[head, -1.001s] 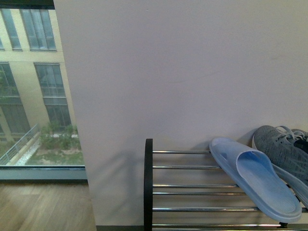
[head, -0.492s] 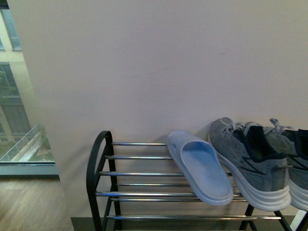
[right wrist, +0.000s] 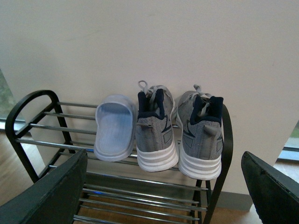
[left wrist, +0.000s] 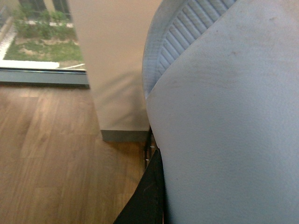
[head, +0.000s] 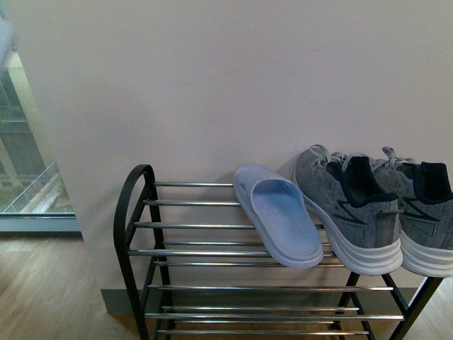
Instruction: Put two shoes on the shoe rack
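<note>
You've got the shoe rack [head: 134, 212] standing against the pale wall [head: 233, 78], black arched end on its left side, chrome bars across each tier. On the top shelf: one pale blue slide [head: 277, 223], toe to the wall, heel hanging slightly past the front bars, angled a bit toward the sneakers. Just right of it, touching or nearly so, the left grey sneaker [head: 347, 209], then the right grey sneaker [head: 417, 212] against that one, partly cut by the front view's edge. Both sneakers sit heels out, toes to the wall, white soles on the bars. Left half of the top shelf is bare bars.

Right wrist view confirms the row: slide, sneaker, sneaker, the last one up against the rack's right arched end. Right gripper [right wrist: 168, 196]: jaws spread wide, nothing between them, its dark fingers [right wrist: 51, 196] at the frame's lower corners, well back from the rack.

Left wrist view is about half filled by the second pale blue slide [left wrist: 224, 112], ribbed sole edge visible, very close to the camera. One dark finger of the left gripper [left wrist: 147, 196] shows against it. You can't tell from this how the jaws stand, though the slide looks held there. Behind it: wooden floor [left wrist: 51, 158], the wall's corner and a window [left wrist: 37, 28] with greenery outside.
</note>
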